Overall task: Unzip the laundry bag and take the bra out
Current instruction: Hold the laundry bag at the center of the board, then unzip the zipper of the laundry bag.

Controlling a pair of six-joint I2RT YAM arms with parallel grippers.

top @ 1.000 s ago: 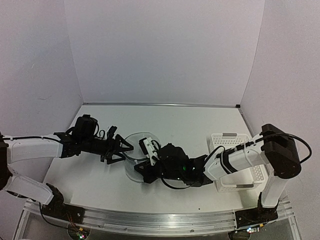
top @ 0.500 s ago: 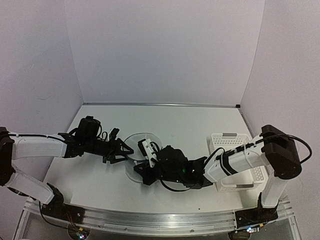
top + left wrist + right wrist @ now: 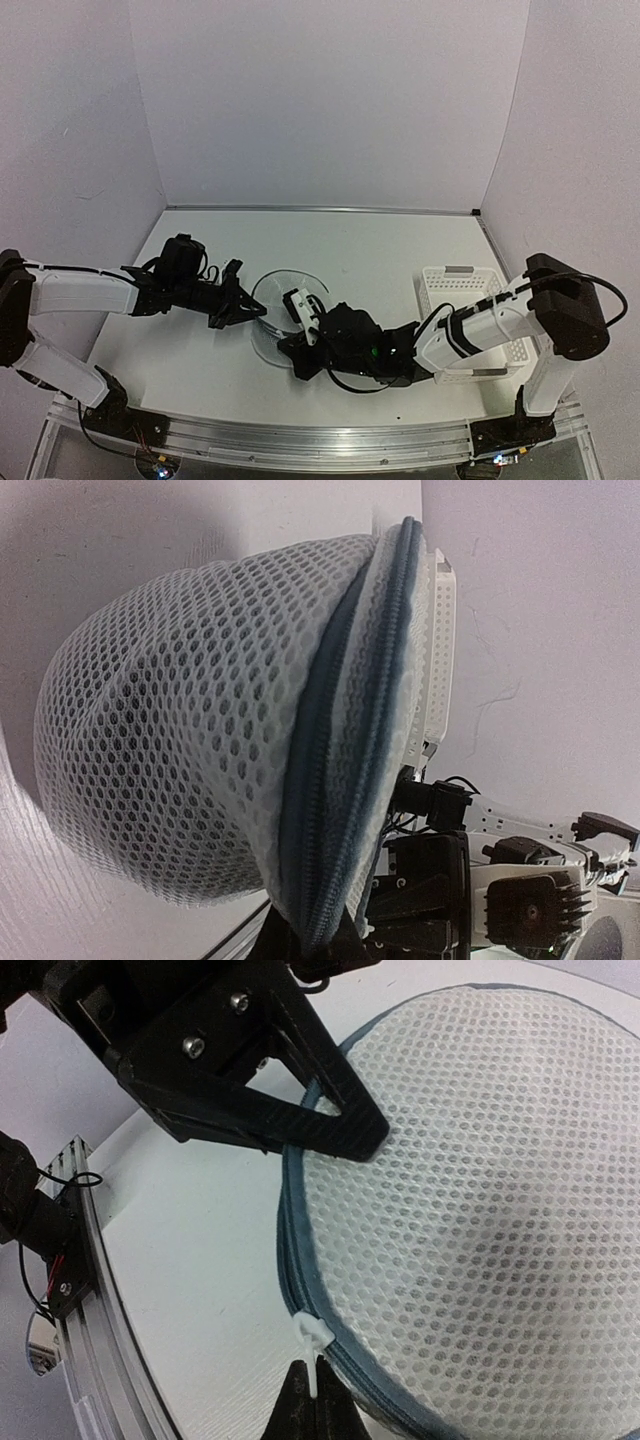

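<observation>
Closing just now, the left tool (image 3: 248,308) pinches the laundry bag (image 3: 283,290) at its rim — the right tool (image 3: 313,1392) grips the zipper pull (image 3: 312,1338), so unzipping looks ready.

White mesh laundry bag (image 3: 287,300), round and domed, lying on the desk (image 3: 380,250) front-centre, grey-blue zipper (image 3: 330,780) seemingly closed around rim, white pull tab (image 3: 312,1336) at edge

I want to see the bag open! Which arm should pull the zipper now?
Right. The right gripper is shut on the white zipper tab at the bag's edge. The left gripper is shut on the same edge farther along, so it probably serves best holding the bag steady.
</observation>
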